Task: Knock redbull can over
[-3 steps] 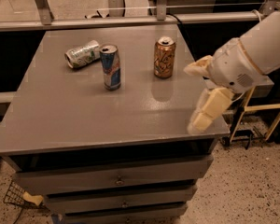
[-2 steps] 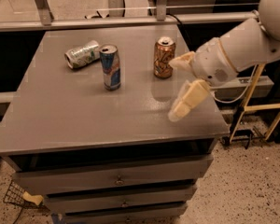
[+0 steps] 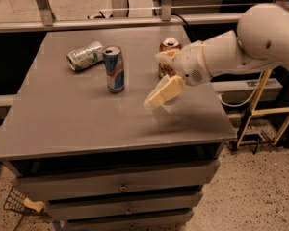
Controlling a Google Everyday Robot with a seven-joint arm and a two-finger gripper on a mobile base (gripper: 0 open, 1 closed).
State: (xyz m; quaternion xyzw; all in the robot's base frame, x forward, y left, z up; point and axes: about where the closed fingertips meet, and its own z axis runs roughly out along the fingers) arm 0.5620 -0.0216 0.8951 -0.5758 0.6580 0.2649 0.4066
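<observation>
The redbull can [image 3: 114,70] stood upright on the grey bench [image 3: 62,124], left of centre and toward the back. Just behind it to the left, a green can [image 3: 84,56] lay on its side, close but seemingly not touching. The white arm [image 3: 241,49] reached in from the right, and the gripper [image 3: 155,80] hung above the bench to the right of the redbull can, clear of it, fingers [image 3: 166,91] spread apart and holding nothing. A brown can [image 3: 169,45] stood upright behind the gripper, partly hidden by it.
</observation>
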